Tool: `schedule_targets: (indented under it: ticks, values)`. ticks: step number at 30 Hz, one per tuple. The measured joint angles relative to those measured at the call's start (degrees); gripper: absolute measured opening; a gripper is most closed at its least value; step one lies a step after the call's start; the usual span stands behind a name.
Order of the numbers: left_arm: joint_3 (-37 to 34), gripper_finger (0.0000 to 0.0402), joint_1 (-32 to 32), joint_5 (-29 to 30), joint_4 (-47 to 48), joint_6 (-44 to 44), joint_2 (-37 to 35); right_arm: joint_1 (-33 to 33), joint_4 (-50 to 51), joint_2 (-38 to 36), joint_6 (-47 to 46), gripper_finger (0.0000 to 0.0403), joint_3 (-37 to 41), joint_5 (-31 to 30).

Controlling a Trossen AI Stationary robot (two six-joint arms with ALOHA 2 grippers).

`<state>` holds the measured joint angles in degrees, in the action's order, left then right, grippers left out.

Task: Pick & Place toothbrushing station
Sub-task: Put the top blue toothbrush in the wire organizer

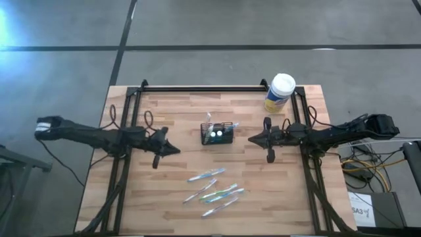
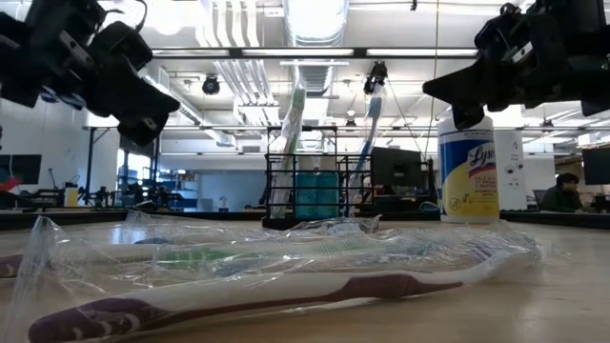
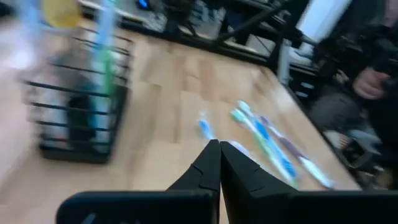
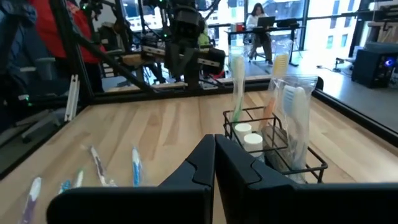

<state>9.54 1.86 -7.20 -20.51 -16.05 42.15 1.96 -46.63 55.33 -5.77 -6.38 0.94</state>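
wooden slatted table (image 1: 164, 197): small black mesh caddy (image 1: 218, 134) centred; left gripper (image 1: 176, 151) and right gripper (image 1: 251, 139) flank it, both pressed together, empty.

In the left wrist view the caddy (image 3: 81, 106) is blurred and the tops of some toothbrushes in it cut off. The canister (image 2: 468, 167) has its lid hidden behind the right gripper (image 2: 457, 90) in the low view.

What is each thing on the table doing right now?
Caddy: upright, holding toothbrushes.
Loose toothbrushes: lying flat, wrapped in plastic.
Canister: standing, lid on.
Left end effector: shut, empty, beside the caddy.
Right end effector: shut, empty, on the caddy's other side.
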Motion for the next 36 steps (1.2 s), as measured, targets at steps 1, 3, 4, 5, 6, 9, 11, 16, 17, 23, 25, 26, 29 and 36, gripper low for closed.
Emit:
schedule_targets:
  ticks: [1,3,4,5,6,9,11,16,17,23,25,26,29,36]
  values:
    - [0.99,0.0005,1.37,0.09,0.03,-0.5,1.61,0.0,0.1,0.0,0.24,0.0008,0.02,0.01]
    - [3.49,0.0006,3.97,0.62,0.02,-1.44,5.07,0.0,0.19,0.0,0.45,0.0009,0.06,-0.01]
    - [4.69,0.0006,5.11,0.69,0.06,-1.65,6.57,0.0,0.21,0.0,0.47,0.0009,0.08,-0.01]
    - [6.03,0.0006,6.34,0.82,0.1,-1.71,8.16,0.0,0.19,0.0,0.47,0.0009,0.08,-0.01]
    - [7.52,0.0006,7.42,1.25,0.02,-1.73,9.8,0.0,0.17,0.0,0.46,0.0009,0.08,-0.01]
    - [12.0,0.0007,10.25,5.4,0.28,-3.82,14.83,0.0,-0.12,-0.01,0.6,0.0008,0.1,-0.01]
    - [15.49,0.0007,11.49,8.87,2.74,-4.89,18.35,0.04,-0.37,-0.09,1.2,0.0008,0.1,-0.04]
    - [26.96,0.0023,12.99,17.33,18.75,-11.35,28.87,0.07,-0.46,-0.09,1.46,0.0009,0.1,-0.06]
    - [29.54,0.0031,13.17,17.63,22.31,-12.39,31.22,0.07,-0.44,-0.09,1.46,0.0008,0.1,-0.06]
    - [43.48,0.0104,15.81,15.37,35.22,-15.57,45.36,0.04,-0.22,-0.09,-0.78,0.0008,0.16,0.37]
    - [47.7,0.0132,16.44,14.24,37.98,-15.78,49.55,0.02,0.09,-0.09,-1.28,0.0008,0.16,0.51]
    - [49.64,0.0145,16.62,13.8,39.14,-15.83,51.48,0.04,0.46,-0.09,-1.4,0.0009,0.16,0.53]
    - [55.27,0.0182,16.78,13.53,43.59,-15.59,57.01,0.04,1.71,-0.09,-1.6,0.0008,0.19,0.57]
    - [67.14,0.0226,16.54,13.7,55.65,-11.47,67.78,0.04,1.81,-0.09,-1.32,0.0009,0.19,0.58]
